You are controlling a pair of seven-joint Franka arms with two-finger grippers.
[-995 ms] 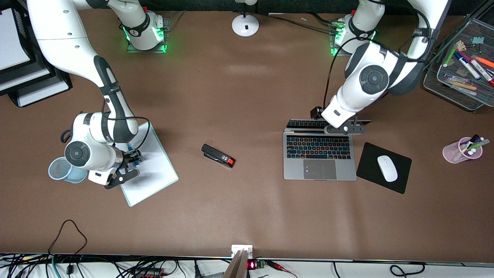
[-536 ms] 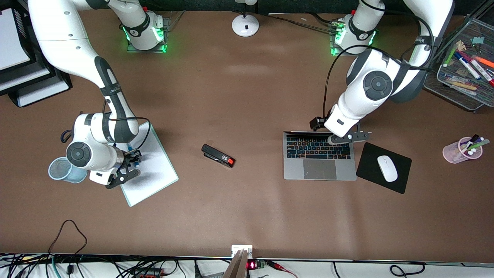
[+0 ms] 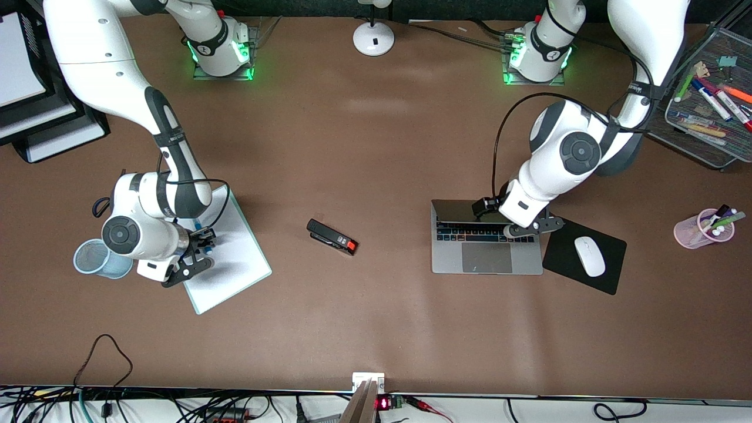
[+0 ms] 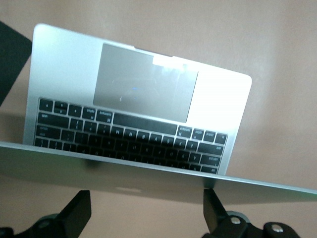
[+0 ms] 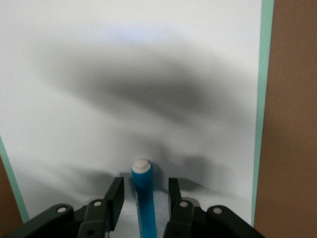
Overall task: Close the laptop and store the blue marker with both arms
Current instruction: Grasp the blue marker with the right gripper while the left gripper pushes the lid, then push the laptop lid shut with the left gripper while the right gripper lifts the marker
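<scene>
Front view: left gripper [image 3: 531, 226] pressed the laptop [image 3: 486, 258] lid partway down; right gripper [image 3: 202, 241] sat low over the whiteboard [image 3: 235, 264], near the mesh cup [image 3: 94, 258].

Left wrist view: fingers [image 4: 77, 215] apart, w/ lid edge across ahead of them.

Right wrist view: fingers [image 5: 115, 198] flanked the blue marker [image 5: 143, 198], gaps showing, not yet clamped. Next, probably: squeeze, lift, carry to cup.
</scene>
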